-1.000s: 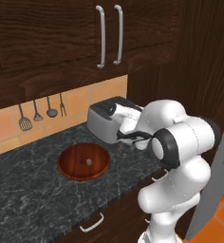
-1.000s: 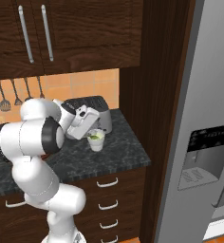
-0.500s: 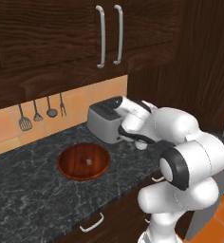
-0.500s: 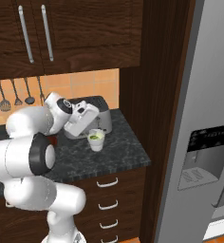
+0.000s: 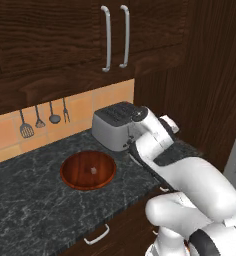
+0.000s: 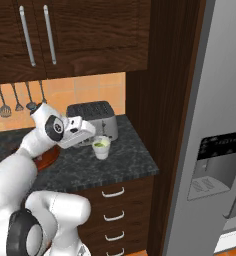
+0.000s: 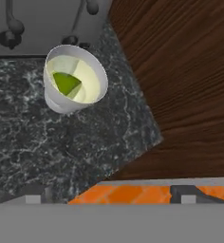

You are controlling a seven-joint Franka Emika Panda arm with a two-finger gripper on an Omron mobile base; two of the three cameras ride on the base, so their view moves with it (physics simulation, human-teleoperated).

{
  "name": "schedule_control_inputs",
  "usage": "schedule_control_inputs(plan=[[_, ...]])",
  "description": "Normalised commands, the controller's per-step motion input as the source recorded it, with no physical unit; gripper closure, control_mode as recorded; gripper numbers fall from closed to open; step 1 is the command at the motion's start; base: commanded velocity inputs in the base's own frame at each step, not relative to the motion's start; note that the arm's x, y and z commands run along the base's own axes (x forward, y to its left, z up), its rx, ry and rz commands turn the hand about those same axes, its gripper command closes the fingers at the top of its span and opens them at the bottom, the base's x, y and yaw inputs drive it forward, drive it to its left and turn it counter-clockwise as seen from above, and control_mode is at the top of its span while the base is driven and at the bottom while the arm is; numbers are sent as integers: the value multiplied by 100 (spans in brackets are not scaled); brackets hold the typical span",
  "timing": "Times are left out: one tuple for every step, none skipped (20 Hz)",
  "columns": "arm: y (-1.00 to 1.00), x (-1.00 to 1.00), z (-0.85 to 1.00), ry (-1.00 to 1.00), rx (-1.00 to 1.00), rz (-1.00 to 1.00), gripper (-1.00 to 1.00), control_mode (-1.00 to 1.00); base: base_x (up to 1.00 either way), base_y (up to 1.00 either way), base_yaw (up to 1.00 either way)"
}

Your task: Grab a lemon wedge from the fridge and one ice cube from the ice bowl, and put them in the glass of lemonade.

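Note:
The glass of lemonade (image 7: 76,80) stands on the dark counter in front of the toaster (image 6: 92,117). A green lemon wedge (image 7: 66,83) lies in its pale liquid. My gripper (image 7: 112,193) hangs above the counter beside the glass (image 6: 101,147), open, with nothing between its fingertips (image 7: 35,194). The reddish-brown ice bowl (image 5: 87,170) sits left of the toaster (image 5: 115,125) and holds a small pale ice cube (image 5: 93,170). The grey fridge (image 6: 220,150) stands at the right with a door open.
A dark wood panel (image 6: 160,85) rises between the counter's right end and the fridge. Utensils (image 5: 40,117) hang on the orange backsplash. Wall cabinets (image 5: 115,37) hang above. Drawers (image 6: 115,210) lie below the counter.
The arm has swung and folded lower, its elbow now close in front of the base cameras. The hand has shifted a little beside the glass. Glass and bowl have not moved.

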Motion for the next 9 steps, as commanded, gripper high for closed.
schedule_control_inputs(plan=[[39, -100, 0, -27, -1, 0, -100, -100, 0, 0, 0], [7, -100, -4, -27, 0, 0, -100, -100, 0, 0, 0], [24, -100, 0, -25, -1, 0, -100, -100, 0, 0, 0], [24, -100, 0, -26, -4, 0, -100, -100, 0, 0, 0], [29, -100, 0, -18, -4, 0, -100, -100, 0, 0, 0], [25, -100, 0, -20, -4, 0, -100, -100, 0, 0, 0], [25, -100, 0, -27, -4, 1, -100, -100, 0, 0, 0], [80, -66, -11, -19, -14, 0, -100, -100, 0, 0, 0], [7, -84, -21, -18, -9, 0, -100, -100, 0, 0, 0]])
